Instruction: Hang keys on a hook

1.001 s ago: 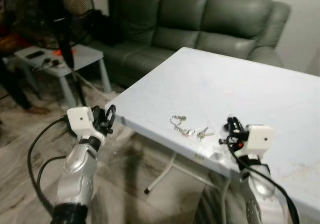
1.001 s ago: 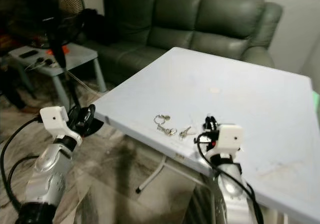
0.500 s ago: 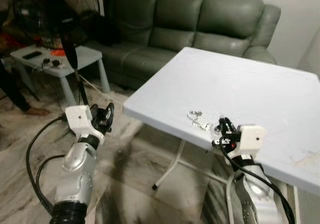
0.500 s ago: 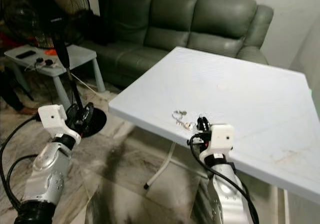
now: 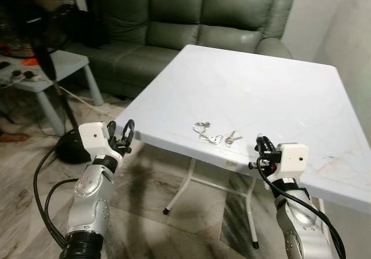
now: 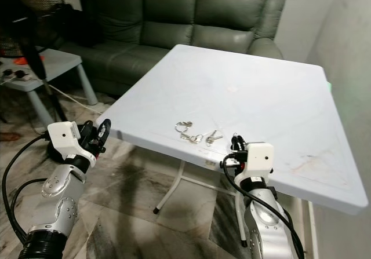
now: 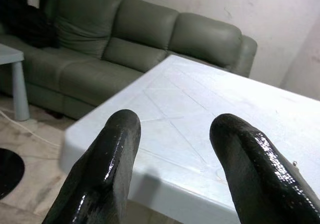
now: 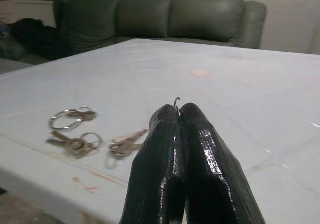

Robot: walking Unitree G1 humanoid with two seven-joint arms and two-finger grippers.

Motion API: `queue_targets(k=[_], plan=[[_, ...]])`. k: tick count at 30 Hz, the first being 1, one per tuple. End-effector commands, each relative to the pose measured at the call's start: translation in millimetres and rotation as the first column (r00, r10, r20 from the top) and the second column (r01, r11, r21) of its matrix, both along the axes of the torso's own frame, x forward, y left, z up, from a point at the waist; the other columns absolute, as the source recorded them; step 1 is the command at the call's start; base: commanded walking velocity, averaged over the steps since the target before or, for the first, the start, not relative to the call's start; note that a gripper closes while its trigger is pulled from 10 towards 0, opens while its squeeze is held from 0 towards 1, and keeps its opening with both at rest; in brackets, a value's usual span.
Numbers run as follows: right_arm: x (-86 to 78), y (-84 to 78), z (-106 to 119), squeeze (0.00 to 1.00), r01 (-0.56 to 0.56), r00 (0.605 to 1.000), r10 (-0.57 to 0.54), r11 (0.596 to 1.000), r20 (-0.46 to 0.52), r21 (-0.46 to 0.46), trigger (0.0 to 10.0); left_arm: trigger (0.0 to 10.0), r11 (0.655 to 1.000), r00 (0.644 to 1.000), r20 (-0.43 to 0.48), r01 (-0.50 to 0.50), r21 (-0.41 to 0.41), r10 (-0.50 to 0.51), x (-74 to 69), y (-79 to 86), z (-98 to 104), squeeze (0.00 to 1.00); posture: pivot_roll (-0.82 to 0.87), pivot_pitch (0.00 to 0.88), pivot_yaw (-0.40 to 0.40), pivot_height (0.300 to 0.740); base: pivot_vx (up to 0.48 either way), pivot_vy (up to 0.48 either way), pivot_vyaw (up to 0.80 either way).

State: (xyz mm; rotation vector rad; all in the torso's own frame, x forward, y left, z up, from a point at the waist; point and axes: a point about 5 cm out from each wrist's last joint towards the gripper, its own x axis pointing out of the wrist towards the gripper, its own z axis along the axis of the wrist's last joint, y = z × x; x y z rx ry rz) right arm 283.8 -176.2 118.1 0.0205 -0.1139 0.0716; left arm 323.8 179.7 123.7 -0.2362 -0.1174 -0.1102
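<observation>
A: Right wrist view: where do the keys (image 8: 82, 134) lie?

B: On the white table (image 5: 272, 91) near its front edge, just beside my right gripper (image 8: 178, 113), whose fingers are pressed together on a thin wire hook (image 8: 176, 100). My left gripper (image 7: 175, 149) hovers spread wide off the table's corner.

A: Risk?

B: I judge the slim hook could slip or twist in my pinch while threading a key ring.

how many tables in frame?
2. The white table with the keys stands straight ahead, before the sofa. A small grey side table is at the far left. More may be out of view.
</observation>
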Motion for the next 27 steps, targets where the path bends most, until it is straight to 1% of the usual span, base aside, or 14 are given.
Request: queue_targets(k=[1, 4, 7, 12, 14, 17, 21, 27], plan=[[4.6, 1.6, 4.9, 0.0, -0.011, 1.0, 0.011, 1.0, 0.009, 0.0, 10.0, 10.0, 1.0, 1.0, 0.002, -0.002, 0.025, 0.002, 2.0, -0.3, 1.6, 0.0, 0.03, 0.0, 0.0, 0.74, 0.0, 0.0, -0.72], [6.7, 2.3, 6.3, 0.0, -0.006, 1.0, 0.006, 1.0, 0.017, -0.003, 10.0, 10.0, 1.0, 1.0, -0.005, -0.014, 0.021, 0.014, 2.9, 0.4, 1.1, 0.0, 0.03, 0.0, 0.004, 0.74, 0.0, 0.0, -0.72], [7.6, 2.4, 7.0, 0.0, -0.002, 1.0, 0.002, 1.0, 0.021, -0.001, 10.0, 10.0, 1.0, 1.0, -0.015, -0.004, 0.014, 0.005, 3.4, -0.6, 0.5, 0.0, 0.03, 0.0, 0.007, 0.74, 0.0, 0.0, -0.72], [9.0, 2.9, 7.4, 0.0, 0.003, 1.0, -0.003, 1.0, 0.02, 0.006, 10.0, 10.0, 0.999, 1.0, -0.009, 0.012, 0.031, -0.012, 3.5, -2.9, 1.0, 0.0, 0.03, 0.0, 0.01, 0.74, 0.0, 0.0, -0.69], [9.7, 2.6, 7.7, 0.0, 0.007, 1.0, -0.007, 1.0, 0.023, 0.008, 10.0, 10.0, 1.0, 1.0, -0.015, 0.016, 0.018, -0.015, 4.0, -3.2, 0.4, 0.0, 0.03, 0.0, 0.012, 0.74, 0.0, 0.0, -0.68], [11.2, 2.2, 8.9, 0.0, 0.01, 1.0, -0.01, 1.0, 0.028, 0.008, 10.0, 10.0, 1.0, 1.0, -0.012, 0.022, 0.022, -0.022, 5.0, -3.7, 1.3, 0.0, 0.03, 0.0, 0.012, 0.74, 0.0, 0.0, -0.68], [12.1, 2.4, 9.7, 0.0, 0.006, 0.999, -0.006, 1.0, 0.032, 0.0, 10.0, 10.0, 1.0, 1.0, -0.011, 0.023, 0.0, -0.023, 5.9, -3.7, 3.0, 0.0, 0.03, 0.0, 0.01, 0.74, 0.0, 0.0, -0.68], [13.7, 2.6, 10.5, 0.0, 0.005, 1.0, -0.005, 1.0, 0.031, -0.003, 10.0, 10.0, 1.0, 1.0, -0.008, 0.009, -0.001, -0.009, 5.8, -1.6, 3.1, 0.0, 0.03, 0.0, 0.008, 0.74, 0.0, 0.0, -0.68]])
